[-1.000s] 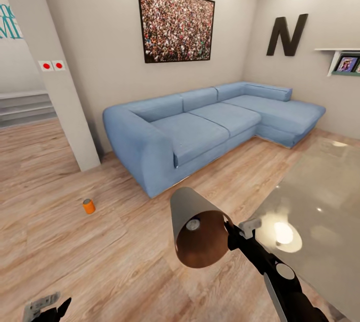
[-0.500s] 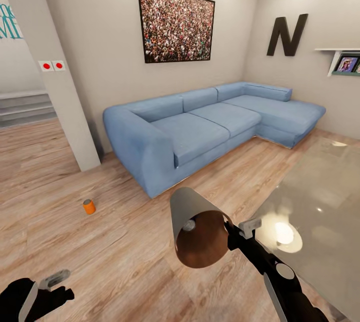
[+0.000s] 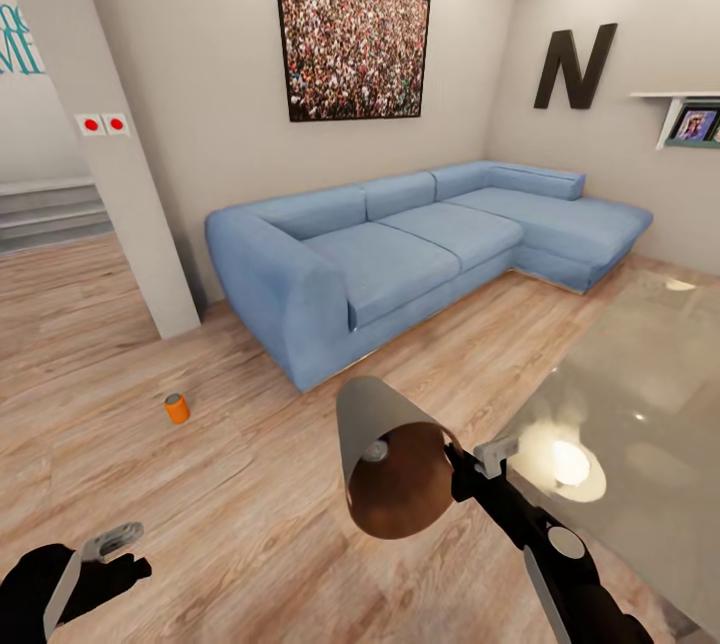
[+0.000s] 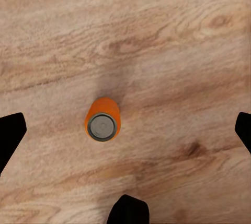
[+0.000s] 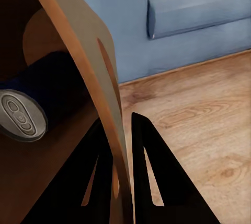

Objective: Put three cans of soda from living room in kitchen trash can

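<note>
An orange can of soda (image 3: 177, 409) stands upright on the wood floor of the living room, left of the sofa. In the left wrist view this can (image 4: 102, 119) shows from above, some way beyond my open left gripper (image 4: 126, 130), whose fingers are spread wide. That gripper (image 3: 118, 556) hangs low at the near left. My right gripper (image 3: 462, 472) is shut on the rim of the tash can (image 3: 390, 459), held tilted with its brown inside toward me. A dark blue can (image 5: 21, 114) lies inside it, and the bin's wall (image 5: 78, 51) sits between the fingers.
A long blue corner sofa (image 3: 400, 254) runs along the back wall. At the right lies the glass low table (image 3: 650, 374). A white pillar (image 3: 130, 224) stands at the left, with a passage and steps behind it. Wood floor stretches between me and the orange can.
My left arm has risen into view at the bottom left, and its gripper has turned. The right arm and the tash can hold their place. The view has shifted slightly.
</note>
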Motion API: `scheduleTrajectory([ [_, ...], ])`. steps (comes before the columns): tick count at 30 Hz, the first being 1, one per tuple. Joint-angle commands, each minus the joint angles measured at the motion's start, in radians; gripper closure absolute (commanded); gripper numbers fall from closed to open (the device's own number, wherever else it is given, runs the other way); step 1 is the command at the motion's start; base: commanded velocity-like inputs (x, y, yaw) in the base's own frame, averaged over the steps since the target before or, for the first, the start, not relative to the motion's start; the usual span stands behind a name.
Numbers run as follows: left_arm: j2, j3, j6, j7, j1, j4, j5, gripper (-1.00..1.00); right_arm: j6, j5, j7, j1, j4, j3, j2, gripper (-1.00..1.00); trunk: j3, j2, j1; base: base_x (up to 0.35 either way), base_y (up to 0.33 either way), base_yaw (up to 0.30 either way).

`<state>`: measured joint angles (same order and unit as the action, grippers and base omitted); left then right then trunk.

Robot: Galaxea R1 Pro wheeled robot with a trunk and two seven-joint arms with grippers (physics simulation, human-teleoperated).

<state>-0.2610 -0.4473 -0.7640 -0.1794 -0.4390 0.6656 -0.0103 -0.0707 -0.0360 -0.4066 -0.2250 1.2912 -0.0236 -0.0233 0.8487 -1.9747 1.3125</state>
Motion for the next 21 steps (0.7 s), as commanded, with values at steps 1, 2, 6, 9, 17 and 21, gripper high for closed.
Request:
scheduleTrajectory([
  [1, 0.0, 0.0, 0.015, -0.001, -0.004, 0.002, 0.0, -1.0, -0.002, 0.013, -0.006, 0.0, 0.002, 0.002, 0.0, 1.0, 0.003, -0.007, 0.004, 0.0, 0.0, 0.0],
  [2, 0.0, 0.0, 0.02, -0.001, -0.01, 0.002, 0.001, -1.0, -0.002, 0.013, -0.006, 0.0, 0.002, 0.002, 0.0, 1.0, 0.006, -0.014, 0.008, 0.0, 0.0, 0.0],
  [6, 0.0, 0.0, 0.032, 0.005, -0.089, -0.009, -0.008, -1.0, -0.004, 0.013, -0.006, 0.0, 0.008, 0.005, 0.0, 1.0, 0.019, -0.042, 0.023, 0.0, 0.0, 0.0],
  [9, -0.001, 0.001, 0.033, 0.01, -0.163, -0.076, -0.014, -1.0, -0.006, 0.013, -0.005, -0.001, 0.012, 0.005, 0.0, 1.0, 0.028, -0.063, 0.035, 0.0, 0.0, 0.0],
  [17, 0.0, 0.002, 0.107, 0.026, -0.235, -0.263, -0.02, -1.0, -0.008, 0.017, 0.029, -0.044, 0.015, 0.005, 0.003, 1.0, 0.053, -0.119, 0.065, 0.0, 0.0, 0.0],
  [21, -0.001, 0.003, 0.134, 0.029, -0.241, -0.287, -0.021, -1.0, -0.009, 0.02, 0.047, -0.062, 0.015, 0.016, 0.018, 1.0, 0.066, -0.147, 0.081, 0.0, 0.0, 0.0],
])
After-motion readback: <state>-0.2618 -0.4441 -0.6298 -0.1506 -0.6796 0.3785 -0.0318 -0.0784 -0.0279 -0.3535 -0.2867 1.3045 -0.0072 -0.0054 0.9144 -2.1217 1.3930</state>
